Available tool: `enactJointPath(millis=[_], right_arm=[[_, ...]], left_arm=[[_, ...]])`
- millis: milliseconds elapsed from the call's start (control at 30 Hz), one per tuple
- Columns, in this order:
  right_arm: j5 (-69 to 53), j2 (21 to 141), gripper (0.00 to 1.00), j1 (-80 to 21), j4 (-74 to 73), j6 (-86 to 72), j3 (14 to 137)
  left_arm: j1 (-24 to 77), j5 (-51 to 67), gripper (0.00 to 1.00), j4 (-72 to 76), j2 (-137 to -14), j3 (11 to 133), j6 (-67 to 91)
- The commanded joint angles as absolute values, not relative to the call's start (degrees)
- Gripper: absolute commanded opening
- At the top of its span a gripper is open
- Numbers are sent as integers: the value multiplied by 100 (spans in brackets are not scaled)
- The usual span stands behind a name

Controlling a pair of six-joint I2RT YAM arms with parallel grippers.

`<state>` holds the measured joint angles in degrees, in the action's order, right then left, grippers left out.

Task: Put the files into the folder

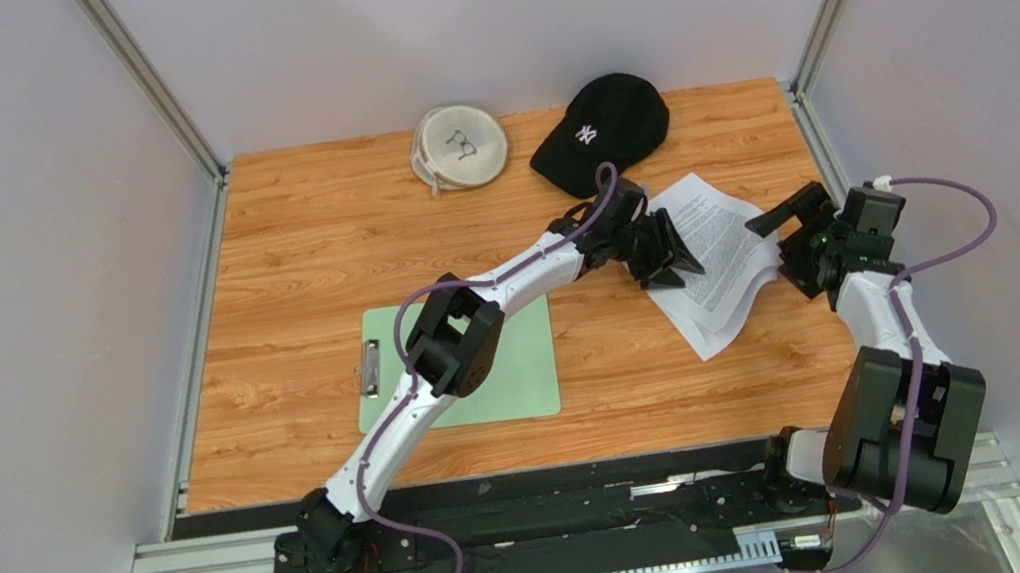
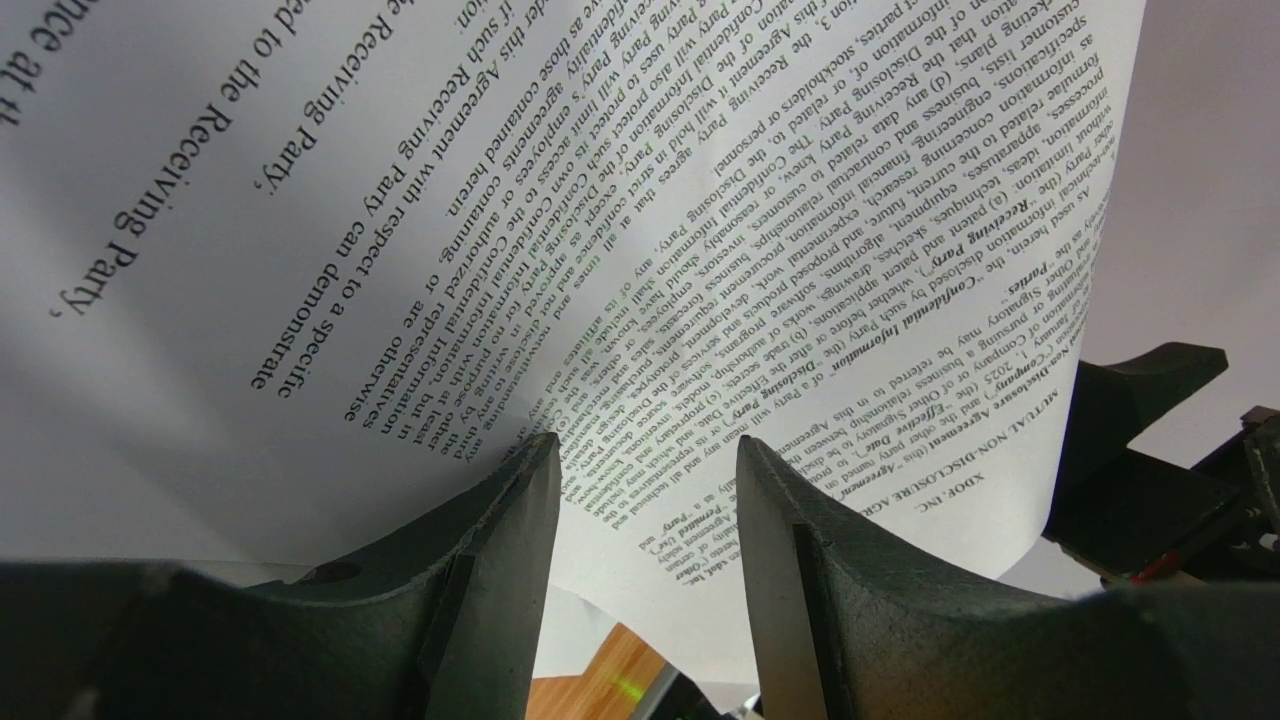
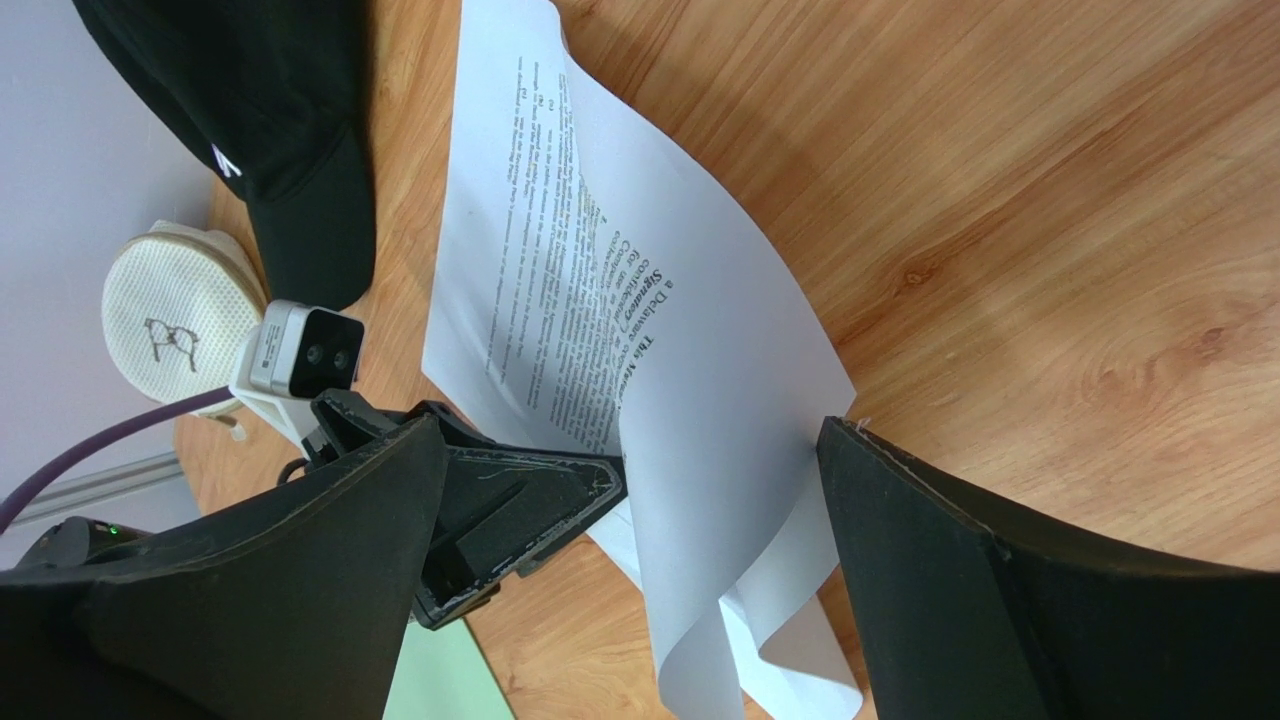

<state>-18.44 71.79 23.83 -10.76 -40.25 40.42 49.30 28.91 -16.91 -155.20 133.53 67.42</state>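
The files (image 1: 727, 251) are white printed sheets lying text-up on the right side of the wooden table, their near edge curled up. The folder (image 1: 505, 363) is a mint-green clipboard lying flat at centre-left, its clip (image 1: 369, 368) at the left end and partly under my left arm. My left gripper (image 1: 663, 252) is open at the sheets' left edge. In the left wrist view the printed paper (image 2: 601, 225) fills the frame beyond the gripper (image 2: 646, 450). My right gripper (image 1: 789, 233) is open at the right edge. Its jaws (image 3: 721, 450) straddle the curled sheets (image 3: 601, 270).
A black cap (image 1: 602, 129) and a white mesh pouch (image 1: 459, 146) lie at the table's back edge. Both show in the right wrist view too, the cap (image 3: 256, 120) and the pouch (image 3: 173, 308). Grey walls and metal frame posts enclose the table.
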Motion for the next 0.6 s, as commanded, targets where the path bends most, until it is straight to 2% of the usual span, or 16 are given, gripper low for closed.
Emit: enactJointPath(millis=[0,167,400,567], right_arm=[[-2197,7207,97,2470,-887,-4455,3973],[-2417,6927,95,2478,-861,-4588,3779],[-2188,6811,91,2479,-1177,-4105,4218],[-2224,6917,92,2479,-1266,-3885,4394]], left_arm=[[4913,2944,56,-1705,-15653,13298,6768],[4913,2971,56,-1696,-15662,13307,6768],[4913,3015,56,-1705,-15662,13298,6785],[4913,3006,56,-1714,-15662,13298,6785]])
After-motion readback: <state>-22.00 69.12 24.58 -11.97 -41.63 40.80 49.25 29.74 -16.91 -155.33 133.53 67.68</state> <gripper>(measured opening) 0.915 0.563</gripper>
